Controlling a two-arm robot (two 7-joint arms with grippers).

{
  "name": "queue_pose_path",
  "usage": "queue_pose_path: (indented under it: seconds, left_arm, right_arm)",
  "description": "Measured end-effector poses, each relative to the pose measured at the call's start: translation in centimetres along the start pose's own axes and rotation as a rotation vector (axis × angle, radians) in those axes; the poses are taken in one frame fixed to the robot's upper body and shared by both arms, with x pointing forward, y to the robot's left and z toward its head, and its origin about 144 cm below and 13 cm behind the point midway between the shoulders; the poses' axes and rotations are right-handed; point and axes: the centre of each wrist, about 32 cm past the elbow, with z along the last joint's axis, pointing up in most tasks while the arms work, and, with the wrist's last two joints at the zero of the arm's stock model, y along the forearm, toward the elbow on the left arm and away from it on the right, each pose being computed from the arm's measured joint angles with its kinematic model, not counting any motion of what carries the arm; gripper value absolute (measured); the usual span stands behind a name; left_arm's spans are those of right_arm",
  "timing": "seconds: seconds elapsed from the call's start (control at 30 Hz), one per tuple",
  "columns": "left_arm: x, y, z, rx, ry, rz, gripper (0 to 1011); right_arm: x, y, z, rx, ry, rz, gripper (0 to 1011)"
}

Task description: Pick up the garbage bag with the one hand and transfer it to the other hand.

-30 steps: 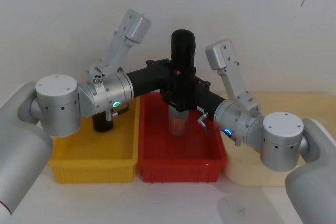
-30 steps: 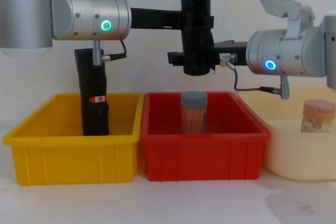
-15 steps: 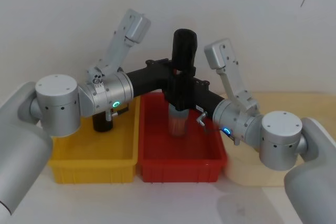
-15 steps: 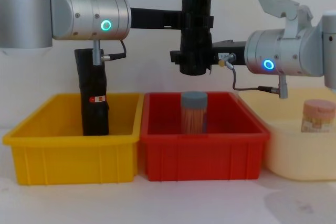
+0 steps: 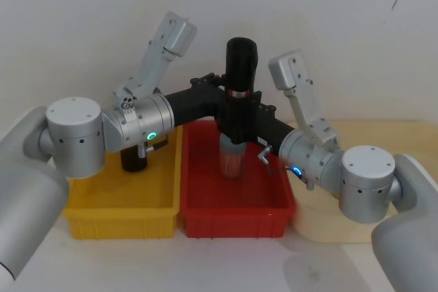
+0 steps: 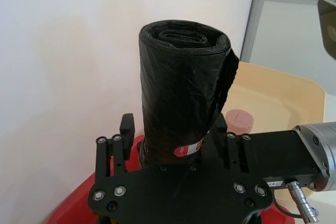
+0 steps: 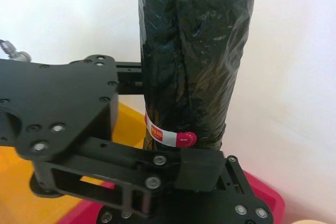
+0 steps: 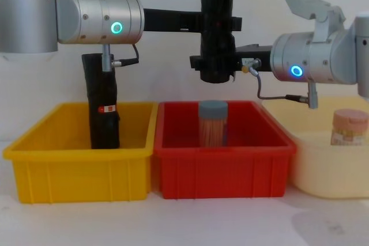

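White table (image 8: 173, 223) under yellow bin (image 8: 81, 171), red bin (image 8: 222, 171), cream tray (image 8: 328, 177).

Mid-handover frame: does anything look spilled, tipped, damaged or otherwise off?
Nothing stands out. The garbage bag hangs upright above the red bin, with the left pincer and right pincer both at it. The second black roll stands in the yellow bin.

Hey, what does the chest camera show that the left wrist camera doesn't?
Chest view alone: the second black roll standing in the yellow bin, the grey-lidded jar in the red bin, and both arms' ring lights. Left wrist view alone: the garbage bag's rolled top end. Both: the bag upright between the left gripper and the right gripper, and the pink-lidded jar.
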Motion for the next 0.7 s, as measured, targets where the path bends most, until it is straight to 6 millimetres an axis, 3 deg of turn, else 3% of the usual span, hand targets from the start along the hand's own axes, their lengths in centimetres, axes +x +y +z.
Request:
queue_pose_path:
  seconds: [0.2, 0.7]
  left_arm:
    - [0.0, 0.0, 0.0, 0.000, 0.000, 0.000, 1001]
    - [0.0, 0.0, 0.0, 0.000, 0.000, 0.000, 1002]
  right_arm:
    - [0.2, -0.3, -0.2, -0.012, 0.009, -0.036, 528]
    - [2.3, -1.8, -1.6, -0.069, 0.032, -0.181, 528]
